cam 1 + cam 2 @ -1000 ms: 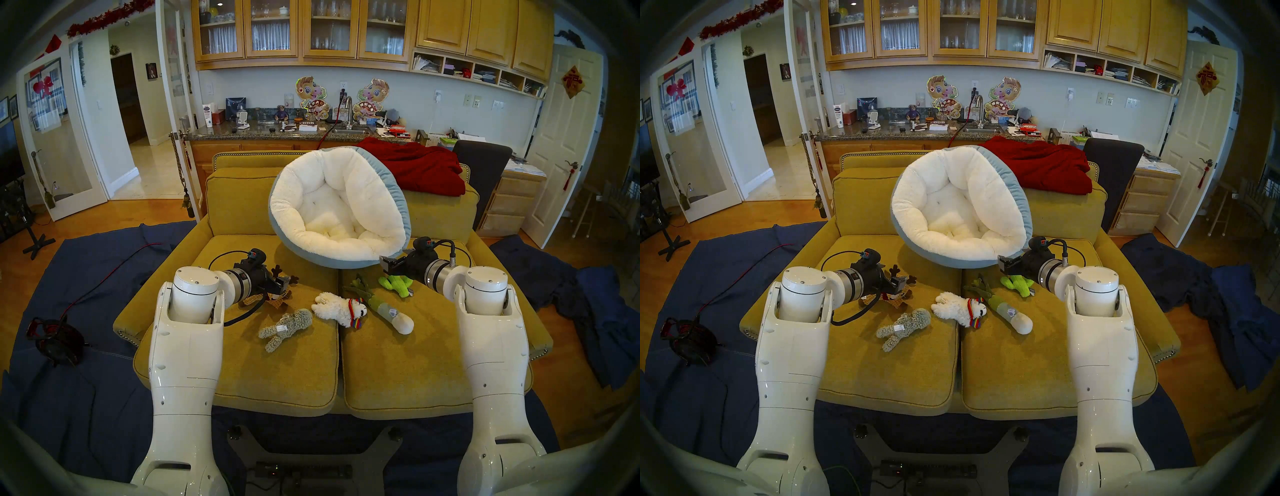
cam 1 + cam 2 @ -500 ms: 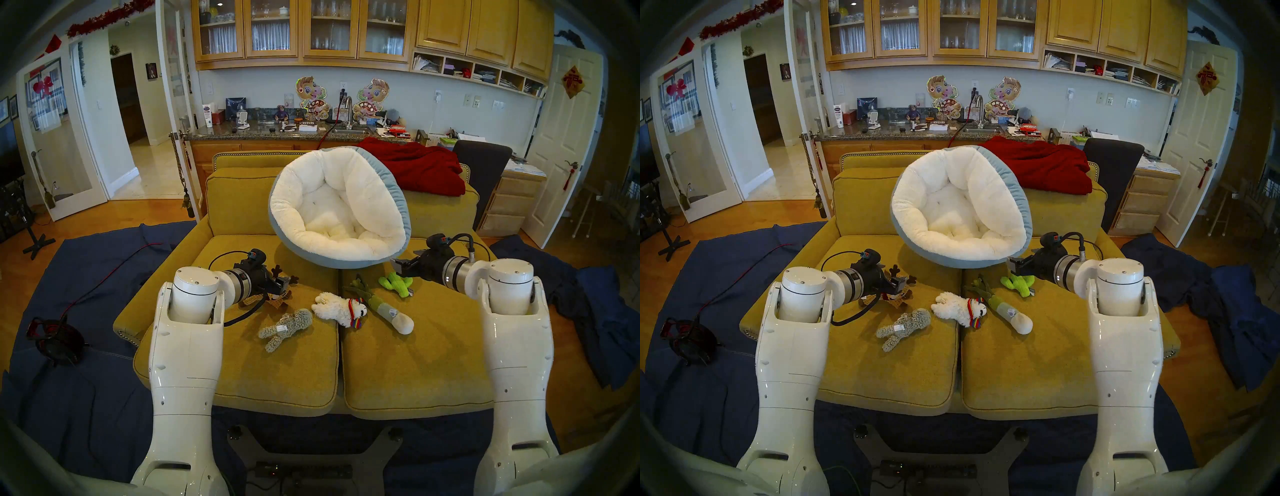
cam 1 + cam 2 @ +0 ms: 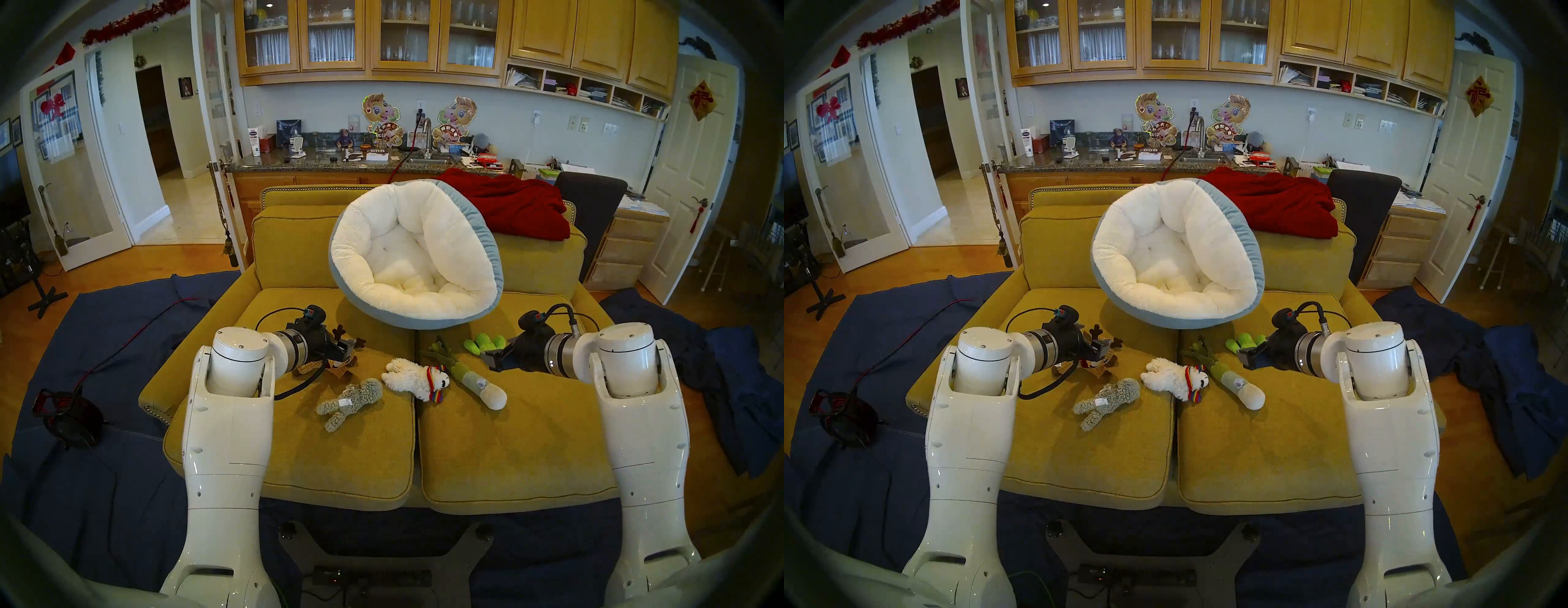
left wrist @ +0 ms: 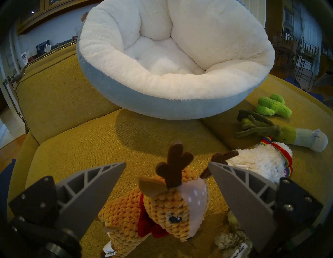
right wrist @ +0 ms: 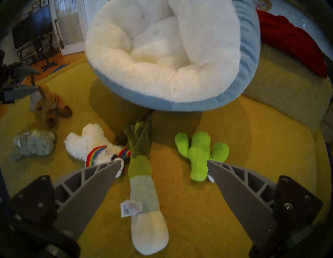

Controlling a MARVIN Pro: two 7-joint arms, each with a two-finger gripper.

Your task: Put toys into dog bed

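- The left gripper (image 4: 166, 164) hangs with its jaws wide apart and empty, just above the reindeer (image 4: 162, 207), whose antlers rise between the two fingers (image 4: 93, 189) in the left wrist view.
- The reindeer lies on the left seat cushion (image 3: 297, 458) of the yellow sofa, red scarf showing at its neck.
- The right gripper (image 5: 163, 163) also has its jaws spread and holds nothing; it tilts downward over the right seat cushion (image 3: 509, 458).
- In the right wrist view the leek (image 5: 144, 189) lies lengthwise between the fingers on the cushion below, white end nearest the camera.
- The cactus (image 5: 200, 153) lies just beside the right-hand fingertip in that view; from the head the gripper body hides part of it.
- The llama (image 3: 413, 378) with its rainbow collar rests across the seam between the cushions, its head touching the leek.
- The grey fuzzy toy (image 3: 348, 401) lies on the left cushion, nearer the front edge than the others.
- The dog bed (image 3: 424, 305) stands tilted against the sofa back behind the toys, white fluffy inside facing forward, with no toy in it.
- A red blanket (image 3: 517, 204) is draped over the sofa back to the right of the bed.
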